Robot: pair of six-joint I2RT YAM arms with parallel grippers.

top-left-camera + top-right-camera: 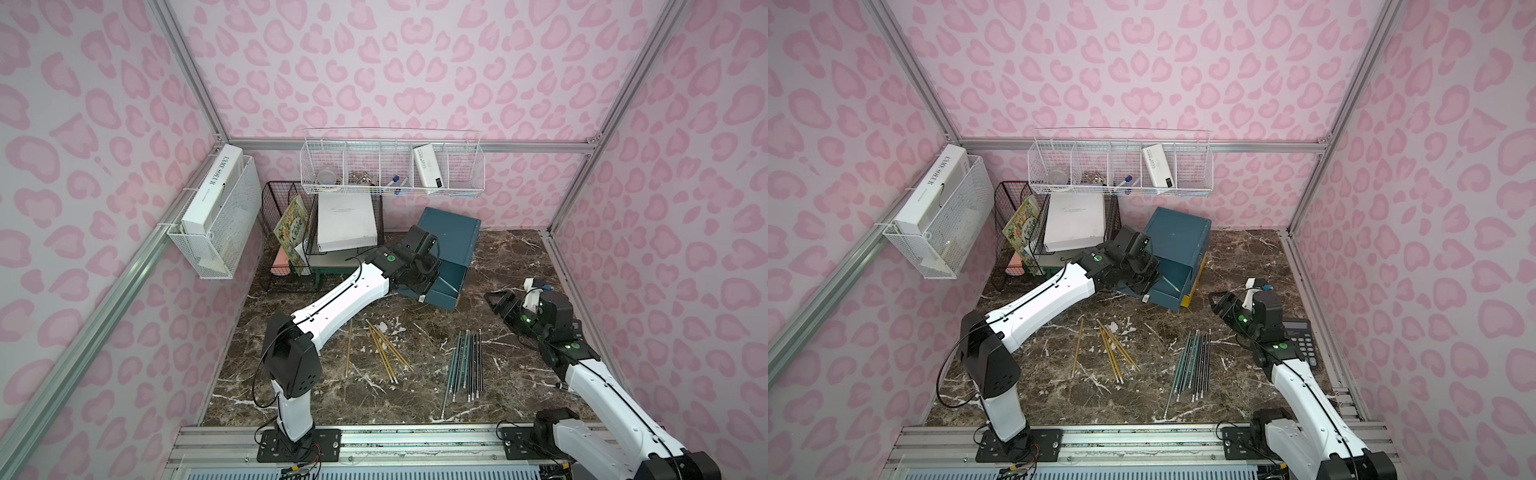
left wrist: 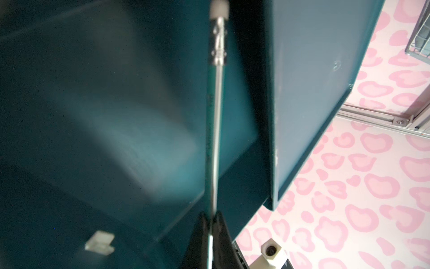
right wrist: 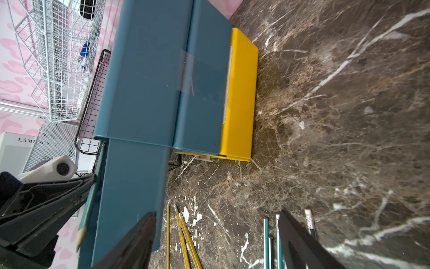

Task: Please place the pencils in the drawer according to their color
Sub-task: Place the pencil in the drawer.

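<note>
The left arm [image 1: 353, 291] stretches over the table [image 1: 519, 257] to the teal cabinet [image 1: 451, 232], with its wrist above the pulled-out teal drawer [image 1: 449, 284]; its jaws are closed on a teal pencil. The right arm [image 1: 548, 316] holds its jaws apart above the table, just right of the cabinet. Yellow pencils [image 1: 384, 349] lie scattered near the middle. Teal and black pencils [image 1: 465, 365] lie side by side to their right.
</note>
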